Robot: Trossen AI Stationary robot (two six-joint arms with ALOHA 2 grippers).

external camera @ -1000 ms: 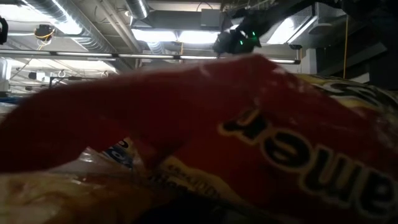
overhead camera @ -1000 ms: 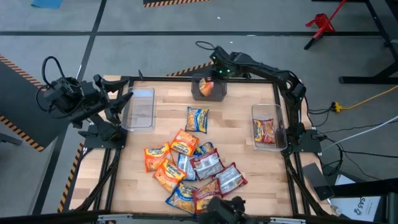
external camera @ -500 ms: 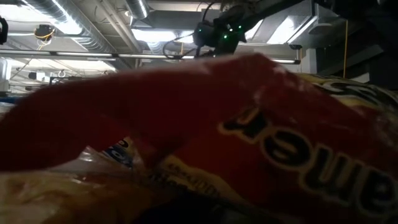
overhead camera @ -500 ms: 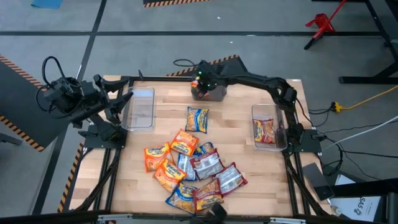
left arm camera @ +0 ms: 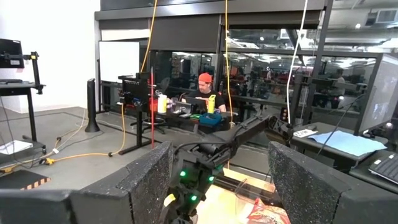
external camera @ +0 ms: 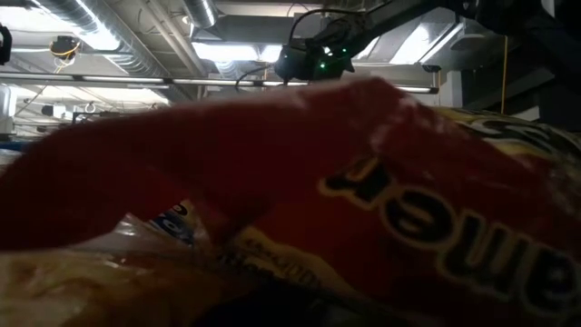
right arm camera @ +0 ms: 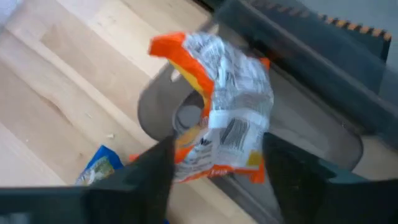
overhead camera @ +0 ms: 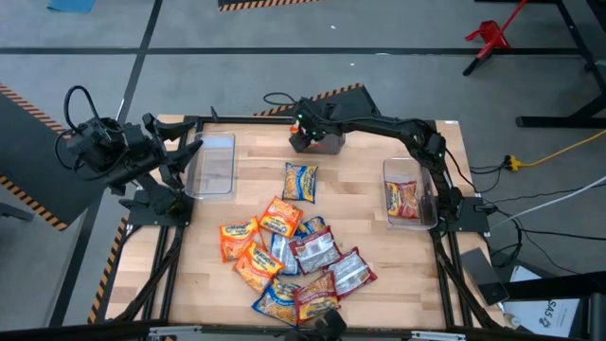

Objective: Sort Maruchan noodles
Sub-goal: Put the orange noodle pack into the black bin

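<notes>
Several noodle packets, orange, red-and-silver and blue-and-yellow, lie heaped (overhead camera: 294,256) on the near half of the table. One blue-and-yellow packet (overhead camera: 300,182) lies alone on the wood. A red packet (overhead camera: 402,199) lies in the right clear bin. My right gripper (overhead camera: 308,133) (right arm camera: 219,140) is open over the far middle bin (overhead camera: 327,144). An orange packet (right arm camera: 217,106) sits tilted in that bin (right arm camera: 323,143), printed back up, between the fingertips. My left gripper (overhead camera: 185,152) (left arm camera: 221,149) waits open at the left edge. My right gripper's open fingers (right arm camera: 158,165) point down from above, one on either side of the orange packet's near end (right arm camera: 211,168). I cannot tell whether they touch it. The packet leans inside the far bin.
A clear bin (overhead camera: 213,166) stands at the left edge, beside the left gripper. A red packet (external camera: 363,227) fills most of the low view, right against that camera. Bare wood shows between the heap and the bins. A seated person (left arm camera: 202,87) shows in the room beyond.
The right gripper has moved along the far edge toward the table's left and now hangs over the far middle bin. The orange packet that showed in that bin from above is now covered by the gripper in the high view.
</notes>
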